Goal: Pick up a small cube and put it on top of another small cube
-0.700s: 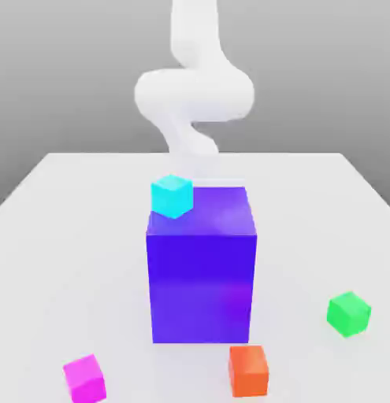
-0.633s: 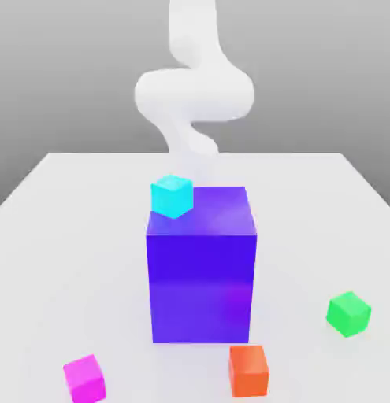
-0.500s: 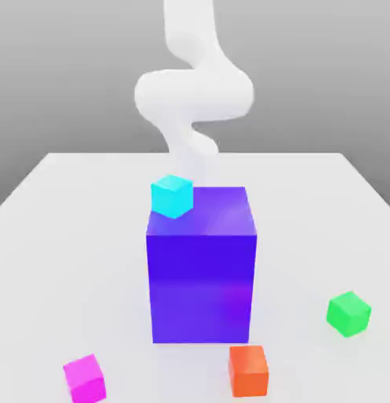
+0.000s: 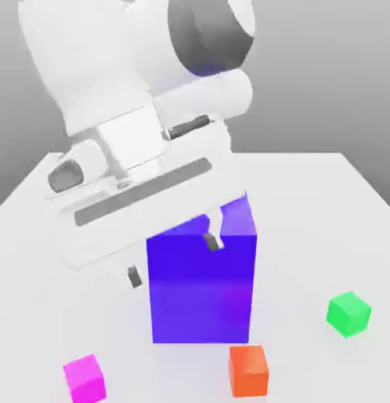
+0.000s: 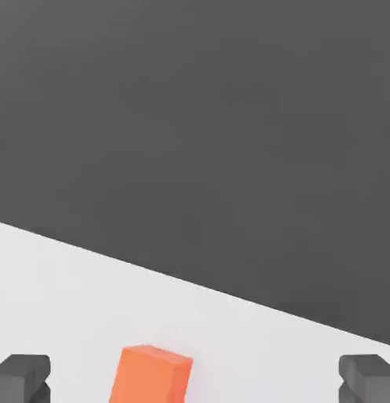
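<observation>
The claw (image 4: 172, 260) hangs low in front of the blue block (image 4: 202, 291), its big white arm (image 4: 127, 102) taking up most of the upper part of the exterior view. Fingers are spread wide apart w/ nothing between them: one dark fingertip (image 4: 135, 276) sits off the block's side toward the exterior view's left, the other over the block's top front edge. In the hand view the two dark tips (image 5: 21, 378) sit at opposite edges, again wide apart and empty. The pink cube (image 4: 85, 378) lies on the table (image 4: 339, 212) below the claw and off toward the exterior view's left, well apart from it, not touched. The green cube (image 4: 349, 313) sits on the table well off toward the exterior view's right of the claw, also untouched, far from the pink one. An orange cube (image 4: 248, 370) rests just in front of the block, below the claw and a bit to the exterior view's right; the hand view has it (image 5: 150, 375) between the two tips, on the white tabletop.
</observation>
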